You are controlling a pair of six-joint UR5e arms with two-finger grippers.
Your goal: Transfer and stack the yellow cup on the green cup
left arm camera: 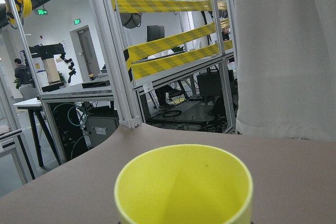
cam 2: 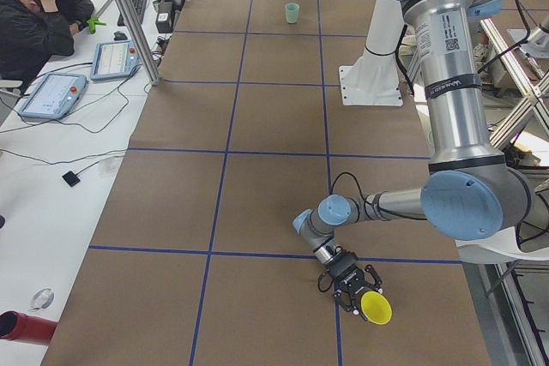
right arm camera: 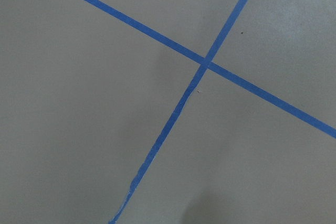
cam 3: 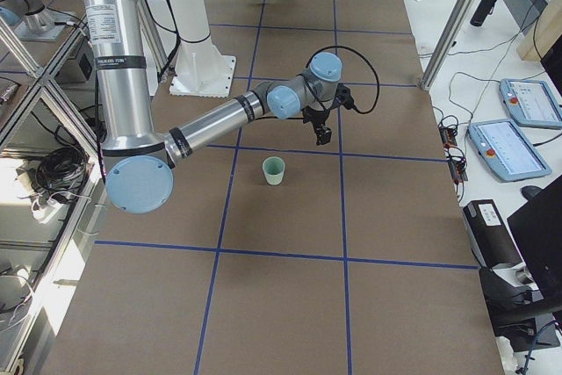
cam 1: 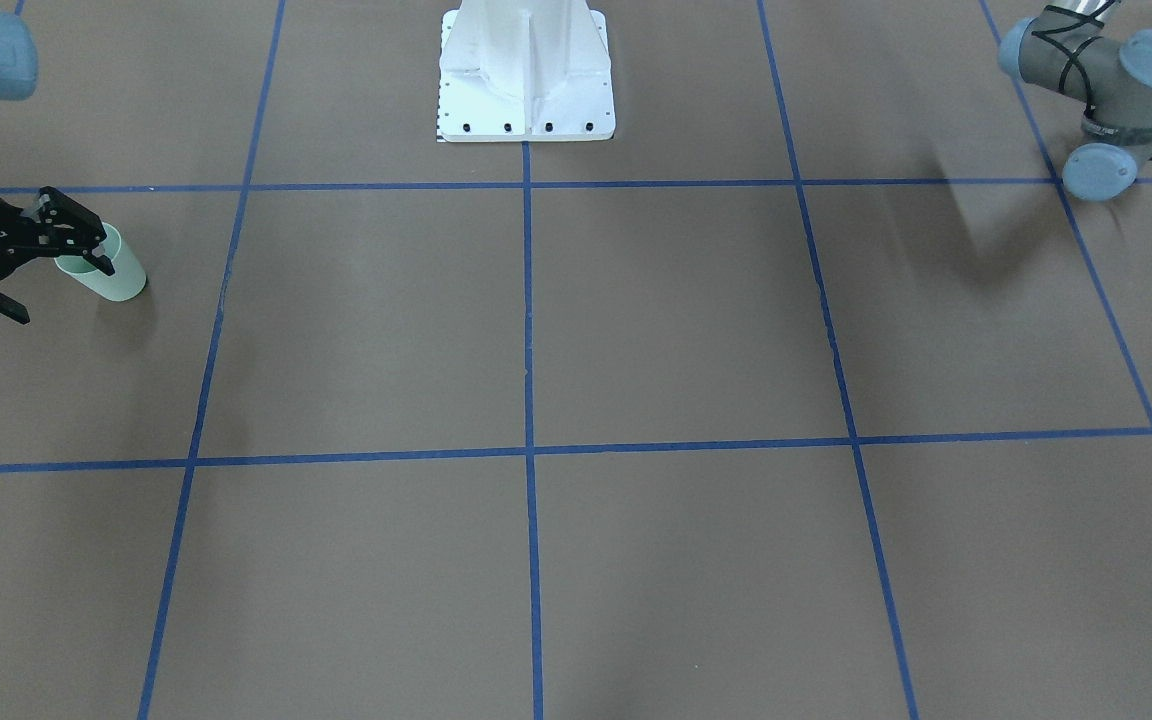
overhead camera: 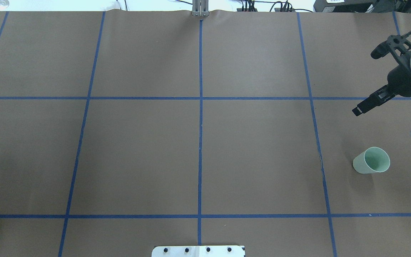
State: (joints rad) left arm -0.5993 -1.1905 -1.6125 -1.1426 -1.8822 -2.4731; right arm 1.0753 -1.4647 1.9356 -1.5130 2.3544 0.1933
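The green cup [overhead camera: 371,160] stands upright on the table on my right side; it also shows in the front view [cam 1: 111,272] and the right side view [cam 3: 275,170]. My right gripper [cam 1: 61,292] is open and empty, raised above the table a little beyond the cup and apart from it [overhead camera: 360,109]. The yellow cup [cam 2: 375,307] is at the table's left end in my left gripper [cam 2: 356,287]. It fills the bottom of the left wrist view [left arm camera: 184,182], tipped with its mouth towards the camera. The fingers are hidden there.
The brown table bears a grid of blue tape lines [right arm camera: 205,64]. The white robot base [cam 1: 526,80] stands at the robot's edge. A person [cam 2: 39,15] sits at a side desk with tablets. Aluminium frame posts [cam 3: 457,19] stand beside the table.
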